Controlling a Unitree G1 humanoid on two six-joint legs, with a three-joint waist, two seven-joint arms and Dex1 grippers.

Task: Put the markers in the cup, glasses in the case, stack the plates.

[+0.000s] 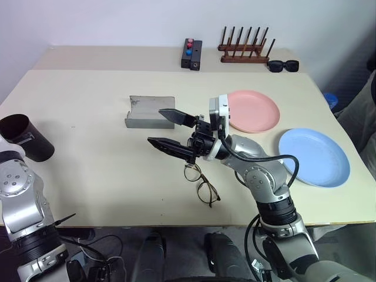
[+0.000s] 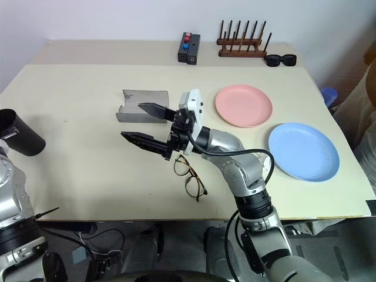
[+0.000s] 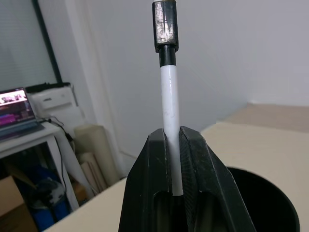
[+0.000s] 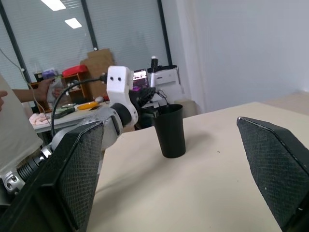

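My left gripper is shut on the white marker, whose black cap points away from the fingers. The dark cup stands upright at the table's left edge, its open rim just beside that gripper. Near the table's middle my right gripper hovers open and empty, pointing left. The glasses lie on the table just below and in front of it. Behind it the grey case lies open. On the right, the pink plate and the blue plate lie side by side, apart.
Along the far edge stand a black box with red and blue buttons, a wooden peg rack and black sunglasses. A person is beyond the table's left side, near desks.
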